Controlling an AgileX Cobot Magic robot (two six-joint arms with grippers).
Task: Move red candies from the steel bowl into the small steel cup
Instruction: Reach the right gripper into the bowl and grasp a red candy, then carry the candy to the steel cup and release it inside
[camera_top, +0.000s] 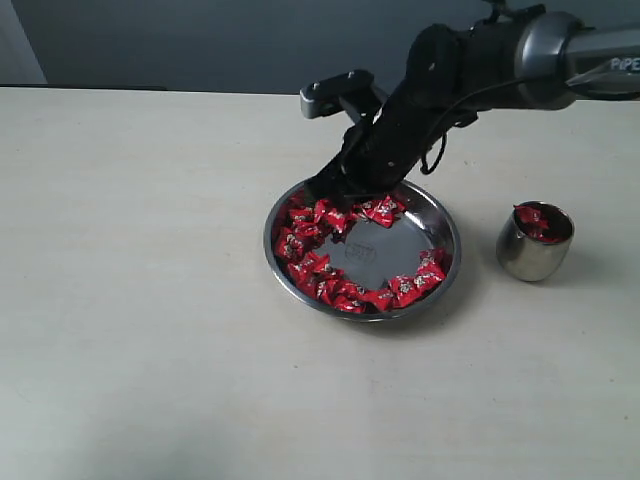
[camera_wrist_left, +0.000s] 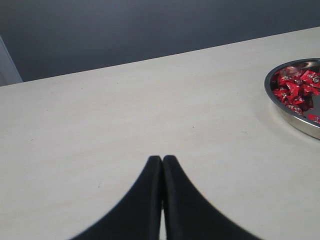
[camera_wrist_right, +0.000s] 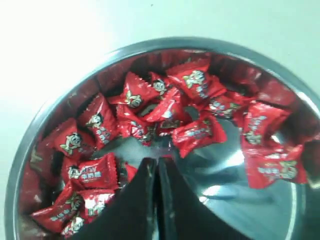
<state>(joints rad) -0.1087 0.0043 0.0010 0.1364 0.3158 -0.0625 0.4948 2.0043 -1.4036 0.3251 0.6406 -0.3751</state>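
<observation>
1. Up close, only the right wrist view shows the right gripper (camera_wrist_right: 157, 167) with its jaws pressed together. Its tips are low inside the steel bowl (camera_wrist_right: 175, 42), just beside a heap of red candies (camera_wrist_right: 192, 132); whether one is pinched between them cannot be told
2. Only the left wrist view shows the left gripper (camera_wrist_left: 161, 161), jaws closed on nothing, over bare counter (camera_wrist_left: 125, 110) and well apart from the bowl
3. Only the exterior view takes in the small steel cup (camera_top: 530, 255), upright on the counter to the right of the bowl and apart from it
4. The bowl holds many red candies lying along its wall, thickest on the left and near sides; its flat middle is bare
5. The cup holds a few red candies, visible at its mouth
6. Farthest back, the right arm (camera_top: 560, 50) slants down from the upper right to the bowl's far-left rim
</observation>
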